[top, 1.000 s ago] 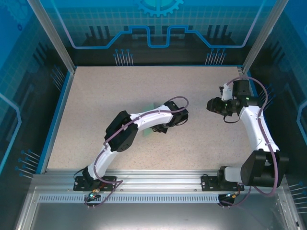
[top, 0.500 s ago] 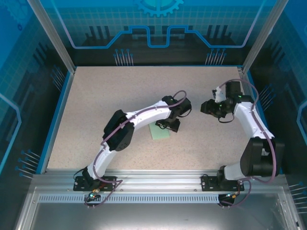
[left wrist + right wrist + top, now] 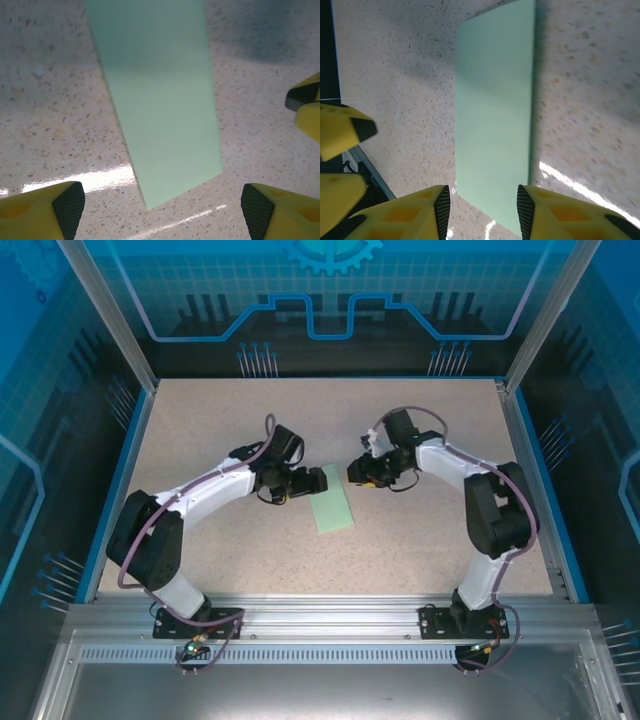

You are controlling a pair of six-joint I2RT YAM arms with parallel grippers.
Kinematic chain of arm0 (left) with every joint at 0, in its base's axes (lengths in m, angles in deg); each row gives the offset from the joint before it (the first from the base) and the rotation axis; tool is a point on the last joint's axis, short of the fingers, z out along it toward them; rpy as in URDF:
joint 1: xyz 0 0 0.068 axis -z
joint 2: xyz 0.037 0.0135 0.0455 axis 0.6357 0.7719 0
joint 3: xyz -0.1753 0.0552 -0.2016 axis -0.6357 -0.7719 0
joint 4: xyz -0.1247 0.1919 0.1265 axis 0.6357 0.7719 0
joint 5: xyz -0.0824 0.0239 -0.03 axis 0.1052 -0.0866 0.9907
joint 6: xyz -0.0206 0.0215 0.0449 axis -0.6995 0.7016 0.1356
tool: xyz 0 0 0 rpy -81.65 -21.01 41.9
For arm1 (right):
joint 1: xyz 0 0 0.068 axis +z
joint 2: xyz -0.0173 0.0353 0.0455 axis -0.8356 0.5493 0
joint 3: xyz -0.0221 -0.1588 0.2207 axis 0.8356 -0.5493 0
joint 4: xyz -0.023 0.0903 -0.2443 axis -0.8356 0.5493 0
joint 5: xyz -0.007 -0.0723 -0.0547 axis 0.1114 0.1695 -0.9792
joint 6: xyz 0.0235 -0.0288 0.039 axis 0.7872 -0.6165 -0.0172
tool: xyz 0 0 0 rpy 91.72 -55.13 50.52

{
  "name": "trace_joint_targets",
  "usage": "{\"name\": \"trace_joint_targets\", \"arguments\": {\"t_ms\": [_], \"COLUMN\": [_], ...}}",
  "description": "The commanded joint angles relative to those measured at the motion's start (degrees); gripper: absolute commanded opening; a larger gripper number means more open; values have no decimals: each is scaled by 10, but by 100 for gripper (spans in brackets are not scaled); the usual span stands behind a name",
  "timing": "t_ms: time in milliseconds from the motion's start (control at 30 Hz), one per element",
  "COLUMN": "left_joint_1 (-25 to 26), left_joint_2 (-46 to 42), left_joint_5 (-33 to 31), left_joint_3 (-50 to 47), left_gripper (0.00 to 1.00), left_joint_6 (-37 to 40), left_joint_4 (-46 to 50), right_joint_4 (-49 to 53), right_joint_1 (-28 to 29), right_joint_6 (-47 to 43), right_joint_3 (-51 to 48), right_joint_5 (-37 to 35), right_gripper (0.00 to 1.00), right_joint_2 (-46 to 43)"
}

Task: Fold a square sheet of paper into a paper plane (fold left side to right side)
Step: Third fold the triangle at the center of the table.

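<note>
The left pincer [image 3: 318, 481] now stands released, its jaws spread wide and empty. A second ago it was nearly clenched and pressed low over the middle of the frame, with its arm covering most of the green paper. The left arm is swung back toward the left of the overhead view. The right arm, which was out by the right edge, now reaches in toward the centre.

The sheet of paper [image 3: 333, 509] lies uncovered on the tabletop [image 3: 200, 430] as a narrow doubled strip, slightly tilted, just below centre. That suggests the left-to-right fold is made and the crease pressed, so the next folds toward the plane's nose can begin.

In the overhead view the strip's upper end sits just below and between the two pincers. In the left wrist view the strip runs from the top of the frame down toward the gap between the spread fingers, flat on the tabletop and touched by neither.

The right pincer [image 3: 481, 204] hangs part open and holds nothing, with the strip's near end showing between its fingertips.
</note>
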Motion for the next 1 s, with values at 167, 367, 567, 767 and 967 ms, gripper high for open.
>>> {"name": "trace_joint_targets", "arguments": {"t_ms": [167,367,567,767,967], "left_joint_1": [-25,-27,-27,-27,-27], "left_joint_2": [8,33,52,70,93], "left_joint_5": [86,88,87,102,117], "left_joint_3": [-68,-72,-68,-61,-52], "left_gripper": [85,85,84,82,78], "left_joint_6": [-63,-62,-62,-64,-70], "left_joint_4": [-137,-142,-140,-146,-156], "right_joint_4": [-28,-35,-18,21,23], "right_joint_1": [29,30,30,31,30], "right_joint_6": [11,11,3,-14,-19], "right_joint_3": [75,95,100,106,101], "right_joint_5": [20,48,27,-6,-9], "right_gripper": [43,42,42,41,41], "right_joint_2": [100,149,171,185,182]}}
